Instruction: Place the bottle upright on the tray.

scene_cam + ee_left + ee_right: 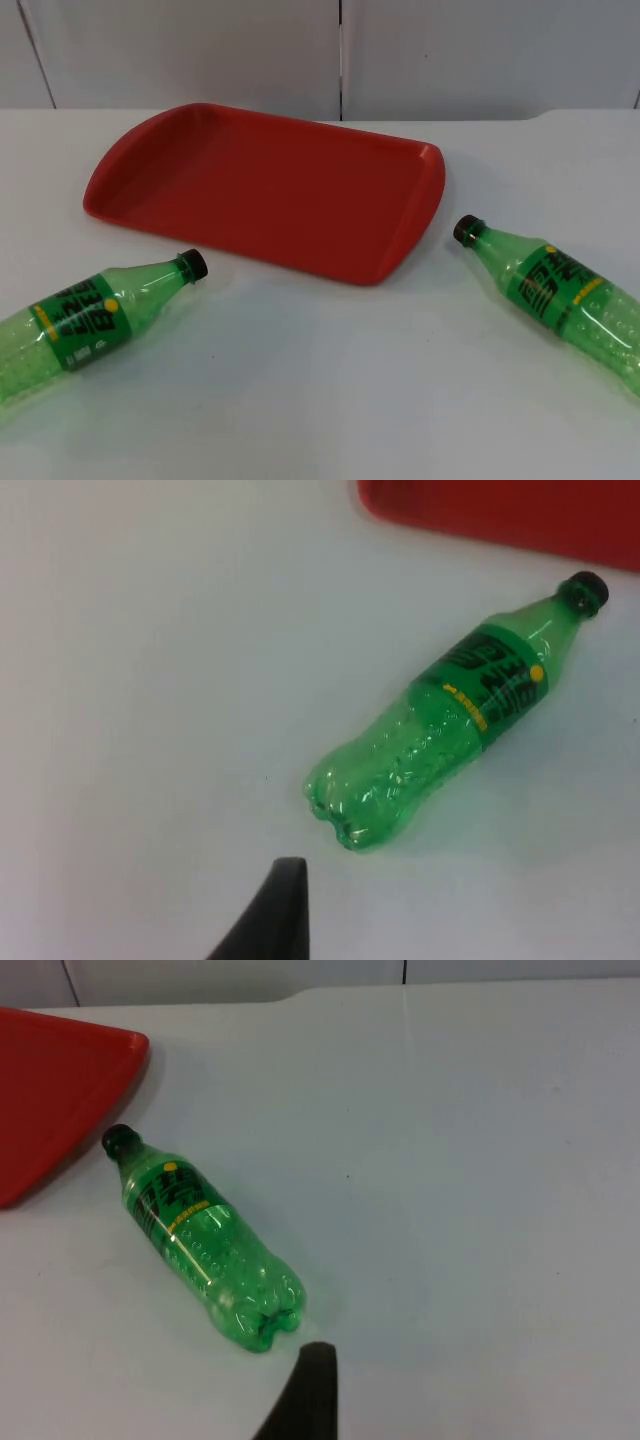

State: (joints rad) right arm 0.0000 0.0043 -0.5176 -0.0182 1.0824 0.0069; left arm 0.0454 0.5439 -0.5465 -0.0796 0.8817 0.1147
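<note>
Two green bottles lay on their sides on the white tabletop (320, 400), none on the tray yet. The left bottle (85, 322) sat near the tray's front left, black cap (192, 263) pointing up toward the rim, close but apart from it. The right bottle (560, 295) lay off the tray's right front corner, its cap (466, 229) aimed at that corner, also not touching. The red tray (410, 215) stood bare between and behind them, its long side facing the camera.

Step in hand, as judged: reach and grasp, nothing lifted yet. To do it well, each arm should come down across the bottle body near the label, jaws set crosswise to the long axis so the round plastic doesn't roll out. Grip firm but light; the bottles looked empty and may crush or skid. Then tilt cap-up before lowering, and set the base flat on the tray floor, away from the sloped rim.

Left gripper (285, 910) hovered high above the table, one black fingertip visible. Right gripper (310, 1390) hovered likewise, still well away from the right bottle. Jaw opening: cannot tell for either, both holding nothing since both bottles lay free.
</note>
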